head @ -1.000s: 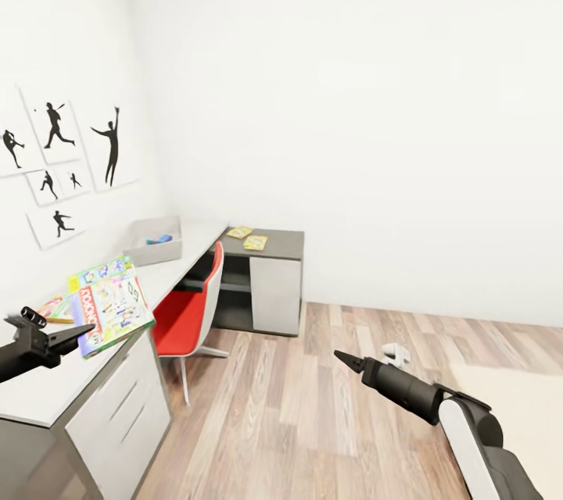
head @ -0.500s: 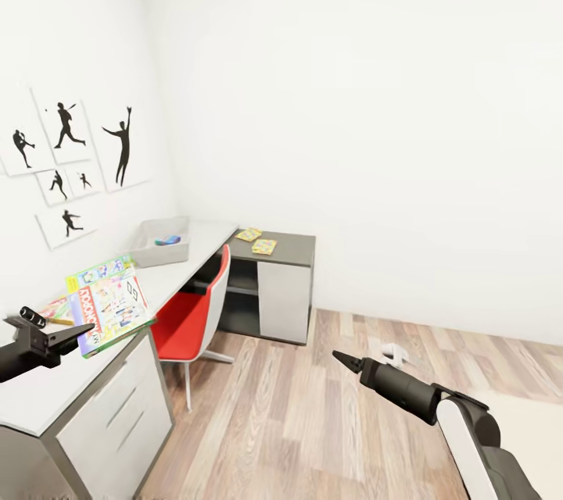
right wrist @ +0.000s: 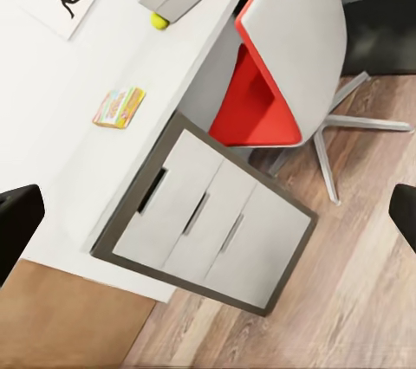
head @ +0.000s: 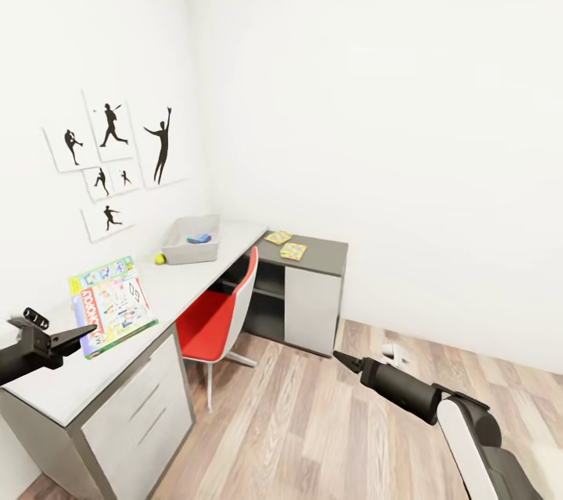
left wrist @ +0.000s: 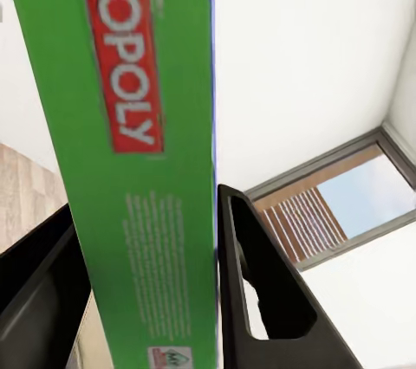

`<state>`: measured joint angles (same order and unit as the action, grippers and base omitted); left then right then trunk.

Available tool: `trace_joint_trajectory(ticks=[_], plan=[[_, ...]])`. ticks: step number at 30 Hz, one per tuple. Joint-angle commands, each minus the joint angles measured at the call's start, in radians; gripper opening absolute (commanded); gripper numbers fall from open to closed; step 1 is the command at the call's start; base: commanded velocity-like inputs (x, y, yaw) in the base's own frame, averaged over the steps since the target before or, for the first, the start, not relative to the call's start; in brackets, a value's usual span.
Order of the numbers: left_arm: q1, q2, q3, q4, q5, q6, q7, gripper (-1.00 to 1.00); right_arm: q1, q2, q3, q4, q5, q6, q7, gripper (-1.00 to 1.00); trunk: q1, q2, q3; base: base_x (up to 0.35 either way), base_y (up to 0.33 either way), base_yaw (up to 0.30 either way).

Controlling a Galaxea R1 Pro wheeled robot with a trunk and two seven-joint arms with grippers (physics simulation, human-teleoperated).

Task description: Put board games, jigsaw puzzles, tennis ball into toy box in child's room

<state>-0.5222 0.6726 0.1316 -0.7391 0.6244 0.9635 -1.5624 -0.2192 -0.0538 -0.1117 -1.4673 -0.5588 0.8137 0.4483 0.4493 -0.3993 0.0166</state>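
- As the head view has swung since a second ago, the toy box (head: 192, 241) now sits left of centre, the tennis ball (head: 159, 258) just beside it.
- Board game (head: 109, 304), lower left: clamped between the left gripper (left wrist: 143, 300) fingers, over the table (head: 70, 383).
- Jigsaw puzzles (head: 285, 244), centre: on the dark section.
- Right gripper (head: 342, 359), lower right: spread wide, empty.
- Judgement: the approach is lining up for delivery.

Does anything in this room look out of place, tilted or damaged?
The flat colourful Monopoly board game box does not lie flat: it hangs tilted above the long light grey desk, gripped at its edge by the left claw. Nothing looks spilled or damaged.
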Motion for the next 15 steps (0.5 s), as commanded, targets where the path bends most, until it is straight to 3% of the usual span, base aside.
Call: trace_joint_trajectory(ticks=[1, 6, 15], plan=[[-0.001, 0.0, 0.0, 0.002, 0.001, 0.01, -0.001, -1.0, 0.0, 0.0, -0.002, 0.0, 0.0, 0.005, 0.005, 1.0, 0.001, -0.001, 0.0, 0.111, -0.084, 0.291], [-0.001, -0.001, 0.002, 0.006, 0.0, 0.012, 0.007, -1.0, 0.0, -0.001, -0.004, -0.001, 0.0, 0.006, 0.007, 1.0, 0.001, -0.001, 0.0, 0.047, -0.036, 0.168], [-0.002, -0.001, 0.044, 0.006, -0.002, 0.018, 0.059, -1.0, 0.001, -0.001, -0.011, -0.001, -0.002, 0.006, 0.011, 1.0, 0.001, -0.001, 0.0, 0.006, -0.005, 0.023]])
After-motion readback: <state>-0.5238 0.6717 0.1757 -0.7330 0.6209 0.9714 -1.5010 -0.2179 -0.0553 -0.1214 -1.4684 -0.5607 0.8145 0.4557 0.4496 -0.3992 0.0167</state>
